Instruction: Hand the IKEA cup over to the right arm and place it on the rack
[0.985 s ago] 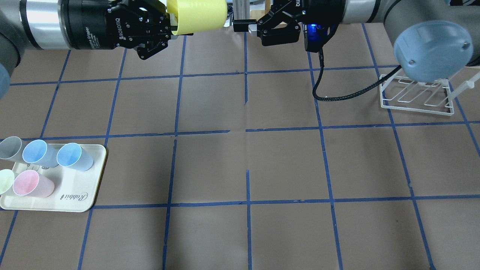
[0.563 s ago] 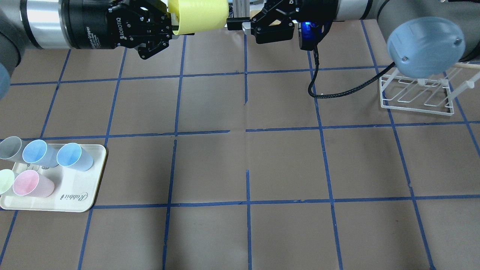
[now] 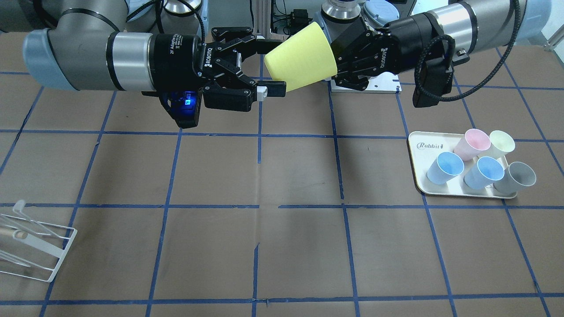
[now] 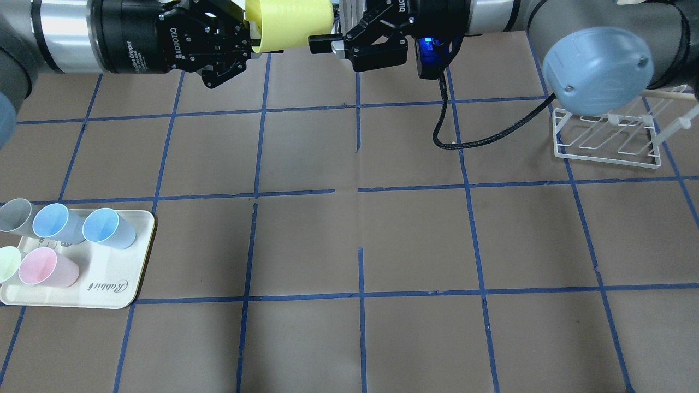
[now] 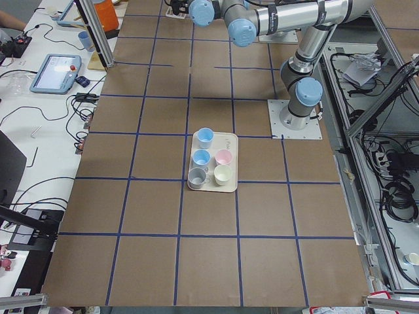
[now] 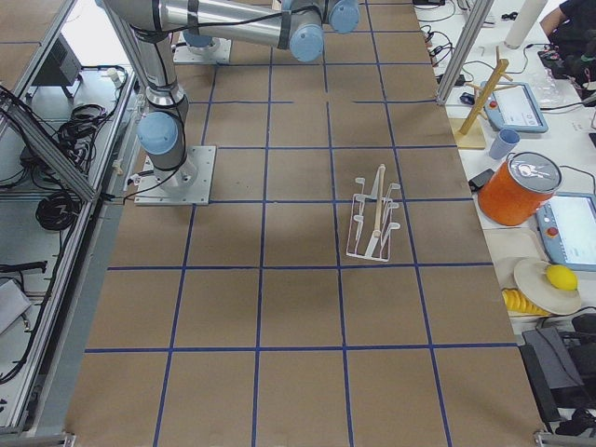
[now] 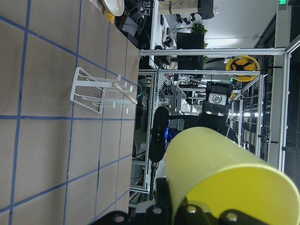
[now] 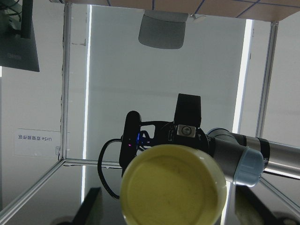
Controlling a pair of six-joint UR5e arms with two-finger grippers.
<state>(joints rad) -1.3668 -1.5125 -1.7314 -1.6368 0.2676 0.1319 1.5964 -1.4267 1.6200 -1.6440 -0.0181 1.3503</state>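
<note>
The bright yellow IKEA cup [image 3: 302, 57] lies on its side in the air above the table's far middle. It also shows in the overhead view [image 4: 289, 22]. My left gripper [image 3: 337, 61] is shut on its rim end. My right gripper [image 3: 269, 67] is open. Its two fingers stand on the near and far sides of the cup's base end, with one finger [image 4: 322, 42] showing in the overhead view. The right wrist view looks straight at the cup's base [image 8: 171, 187]. The white wire rack [image 4: 606, 142] stands empty at the right of the table, partly behind my right arm's elbow.
A cream tray [image 4: 117, 278] at the near left holds several upright cups, blue, pink, grey and pale green. A black cable [image 4: 464, 139] hangs from my right wrist in a loop. Blue tape lines grid the brown table.
My right gripper has moved left toward the cup, and its open fingers now reach around the cup's base end. My left gripper and the cup have stayed in place.
</note>
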